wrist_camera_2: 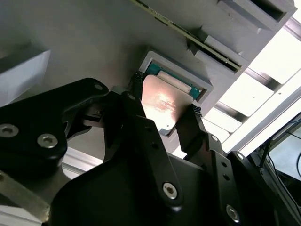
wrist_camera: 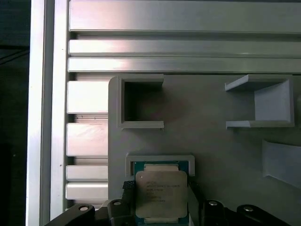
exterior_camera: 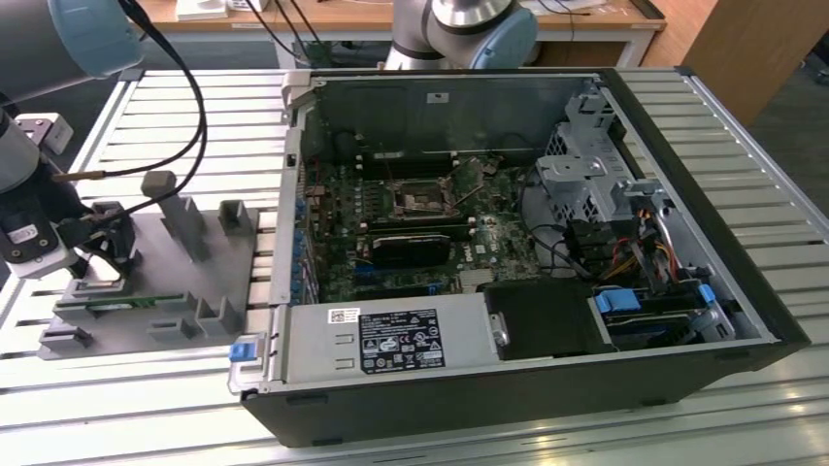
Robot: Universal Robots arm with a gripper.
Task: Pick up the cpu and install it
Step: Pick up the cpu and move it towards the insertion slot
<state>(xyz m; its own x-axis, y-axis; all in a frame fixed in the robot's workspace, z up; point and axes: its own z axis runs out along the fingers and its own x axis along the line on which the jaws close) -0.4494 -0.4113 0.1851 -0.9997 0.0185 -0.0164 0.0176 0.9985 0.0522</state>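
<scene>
Here, a slatted metal table [exterior_camera: 725, 126] carries an open computer case [exterior_camera: 518, 398] and, toward the exterior view's left, a grey tray [exterior_camera: 169, 282]. The gripper [exterior_camera: 101, 260] hangs low over the tray's outer edge. Its 2 fingers [wrist_camera_2: 190, 127] stand wide apart, flanking the cpu [wrist_camera: 161, 193] without clamping it. The cpu lies flat in a framed recess by that edge.

Arm [exterior_camera: 18, 170] silver-grey tube, pale blue joint cap [exterior_camera: 91, 34], black cable [exterior_camera: 194, 107] looping off. Gripper [wrist_camera_2: 164, 106] matte black, chunky links, shiny silver screws [wrist_camera_2: 47, 140].
</scene>
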